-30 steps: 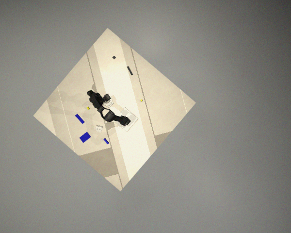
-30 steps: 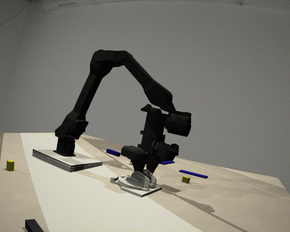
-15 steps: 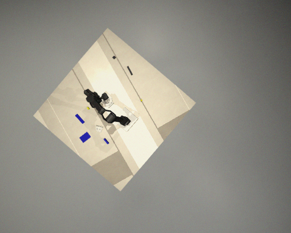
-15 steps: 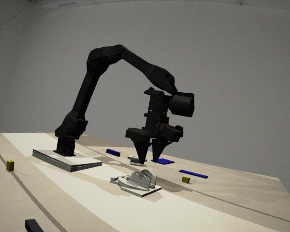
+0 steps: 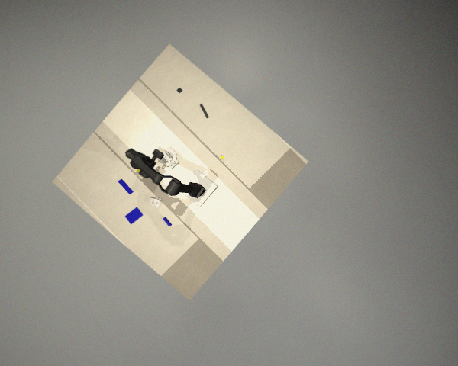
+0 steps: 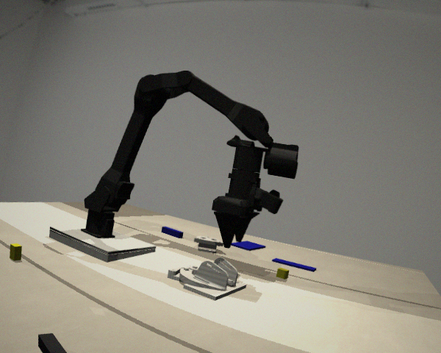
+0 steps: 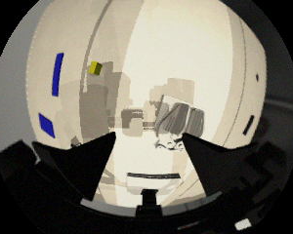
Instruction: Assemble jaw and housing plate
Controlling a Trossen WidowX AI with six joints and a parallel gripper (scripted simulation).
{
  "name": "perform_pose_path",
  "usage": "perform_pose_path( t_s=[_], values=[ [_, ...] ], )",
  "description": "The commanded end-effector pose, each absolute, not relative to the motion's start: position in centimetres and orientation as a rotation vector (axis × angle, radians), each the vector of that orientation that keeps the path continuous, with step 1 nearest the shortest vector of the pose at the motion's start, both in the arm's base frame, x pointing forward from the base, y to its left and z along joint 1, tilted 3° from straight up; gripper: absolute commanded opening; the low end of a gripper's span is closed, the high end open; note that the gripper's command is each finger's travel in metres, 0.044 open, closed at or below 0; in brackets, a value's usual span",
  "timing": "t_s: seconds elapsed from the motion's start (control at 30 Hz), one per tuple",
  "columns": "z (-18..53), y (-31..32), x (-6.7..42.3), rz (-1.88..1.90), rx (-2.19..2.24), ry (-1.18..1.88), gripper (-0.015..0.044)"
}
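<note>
Two grey ribbed jaws, one point(image 6: 210, 272) point(image 7: 173, 119) and the other point(image 6: 228, 268) point(image 7: 196, 122), stand side by side on the base plate point(image 6: 215, 296). Both look seated low on it. The pins under them are hidden, and I cannot tell whether the gear teeth mesh. The stubs are small pale shapes beside the jaws, hard to make out. The light housing plate point(image 5: 155, 202) point(image 6: 209, 239) lies apart from the base, raised on a small support. My gripper point(image 6: 233, 244) point(image 7: 149, 136) is open and empty, above the jaws and off to their side, touching nothing.
Blue blocks point(image 5: 125, 186) point(image 6: 293, 265) point(image 7: 58, 74) lie beyond the housing plate's side. A yellow block point(image 6: 282, 273) point(image 7: 95, 68) stands near the jaws, another point(image 5: 222, 157) point(image 6: 15, 252) farther off. A black bar point(image 5: 204, 110) point(image 7: 248, 125) lies across the table. The arm's mount point(image 6: 129, 248) is behind.
</note>
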State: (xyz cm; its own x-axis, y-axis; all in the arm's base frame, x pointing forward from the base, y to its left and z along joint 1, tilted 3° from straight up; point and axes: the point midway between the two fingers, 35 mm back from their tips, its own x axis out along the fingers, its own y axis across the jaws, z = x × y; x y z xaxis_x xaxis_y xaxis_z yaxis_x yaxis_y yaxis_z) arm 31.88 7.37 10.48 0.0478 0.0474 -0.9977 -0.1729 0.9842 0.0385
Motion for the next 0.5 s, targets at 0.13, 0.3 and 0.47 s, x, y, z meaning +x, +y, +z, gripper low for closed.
perform_pose_path(
  t_s=[0.13,0.3,0.47],
  values=[
    [11.1,10.6,30.7,0.365,-0.312,1.483,0.044],
    [11.3,12.5,29.9,0.479,-0.424,1.46,0.044],
    [11.4,14.3,28.8,0.594,-0.518,1.432,0.044]
  ],
)
